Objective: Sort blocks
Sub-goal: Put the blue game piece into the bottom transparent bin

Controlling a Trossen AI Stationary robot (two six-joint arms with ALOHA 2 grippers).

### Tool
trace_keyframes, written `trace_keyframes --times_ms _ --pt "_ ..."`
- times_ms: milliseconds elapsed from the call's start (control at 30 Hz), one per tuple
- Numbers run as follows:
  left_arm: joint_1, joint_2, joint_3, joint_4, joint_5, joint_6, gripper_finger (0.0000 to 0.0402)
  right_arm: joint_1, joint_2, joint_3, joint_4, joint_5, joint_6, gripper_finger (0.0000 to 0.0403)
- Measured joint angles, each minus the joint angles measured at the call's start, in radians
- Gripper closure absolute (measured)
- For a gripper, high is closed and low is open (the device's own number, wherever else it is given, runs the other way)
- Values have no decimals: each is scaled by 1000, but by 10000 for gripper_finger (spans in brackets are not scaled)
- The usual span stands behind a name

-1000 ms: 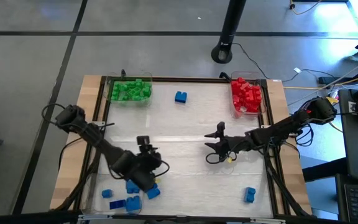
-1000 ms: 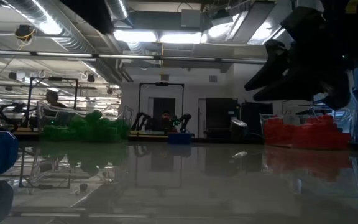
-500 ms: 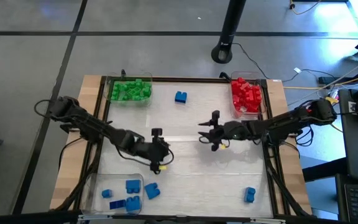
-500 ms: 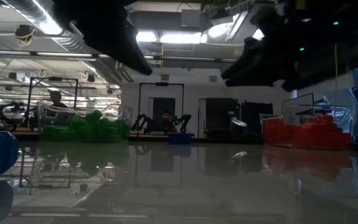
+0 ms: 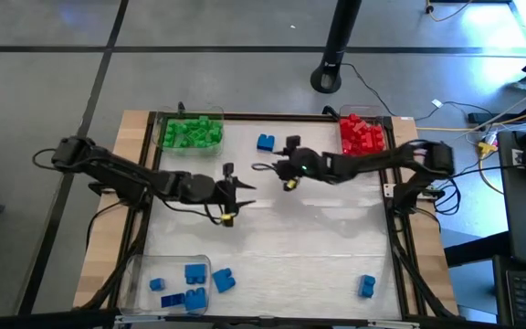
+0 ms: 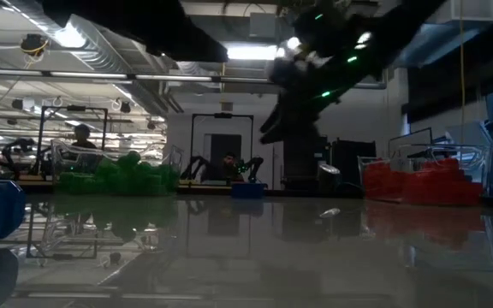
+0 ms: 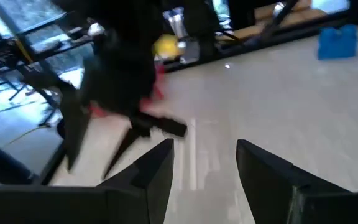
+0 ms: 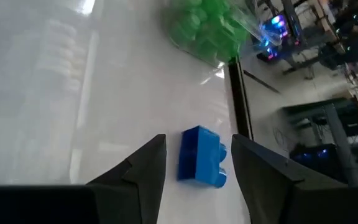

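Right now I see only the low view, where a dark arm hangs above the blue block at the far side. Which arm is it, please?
Observer: The right arm. From above, the right pincer is just on the near side of the blue block.
Operator: Does it hold the block?
Observer: No. The right wrist view shows its fingers apart and empty; the block lies on the table ahead of them, in line with the gap.
Operator: And the other arm?
Observer: The left pincer is open and empty too, over the middle of the table.
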Motion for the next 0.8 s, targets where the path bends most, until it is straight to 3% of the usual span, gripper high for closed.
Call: trace_keyframes --times_ms 333,800 --pt "58 -71 3 -183 -5 -61 237 -98 239 150 -36 -18 -2 219" --pt "69 -74 1 -183 -9 -99 237 -108 367 161 91 184 -61 219"
